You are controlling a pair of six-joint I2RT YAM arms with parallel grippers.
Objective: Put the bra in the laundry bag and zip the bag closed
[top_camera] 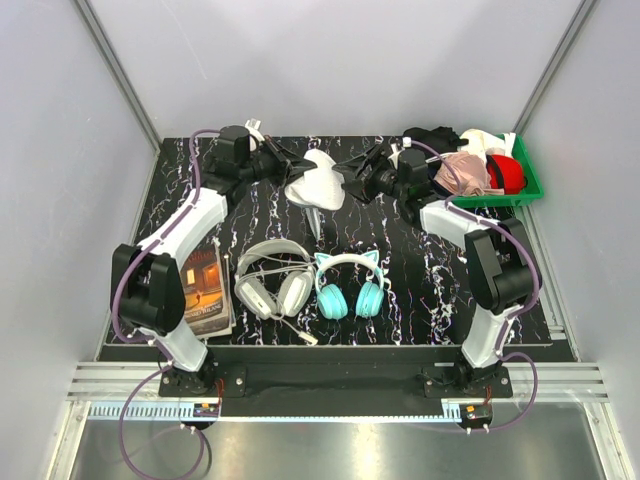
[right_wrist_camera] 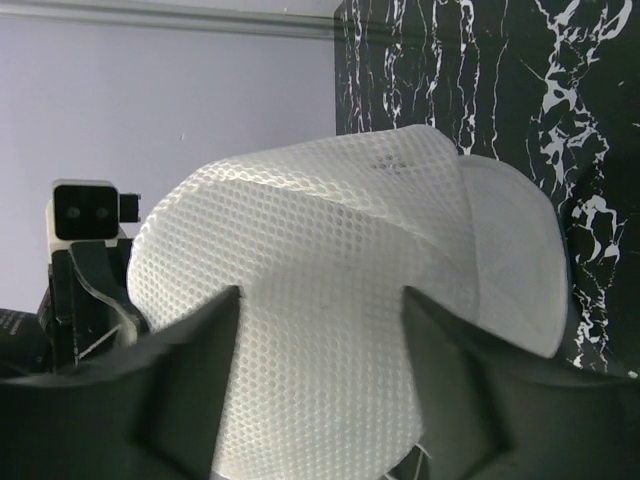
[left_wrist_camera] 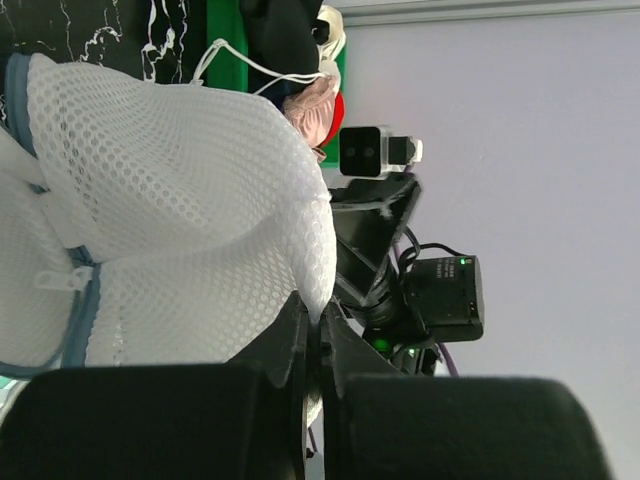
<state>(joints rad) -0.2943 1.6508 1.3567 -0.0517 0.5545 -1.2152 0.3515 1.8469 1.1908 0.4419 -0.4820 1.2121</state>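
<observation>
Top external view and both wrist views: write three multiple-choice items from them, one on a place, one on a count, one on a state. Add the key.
1. Where is the bra?
A. inside the laundry bag
B. in the green bin
C. flat on the table

2. How many pairs of headphones lie on the table?
A. one
B. two
C. four

3. How is the left tool?
A. shut on the laundry bag's mesh
B. wide open
C. out of every view

Key:
1 B, its pink cups sit among the clothes in the bin.
2 B, the white-grey headphones and the teal cat-ear headphones lie side by side.
3 A, the left wrist view shows its fingers pinched together on the mesh edge.
</observation>
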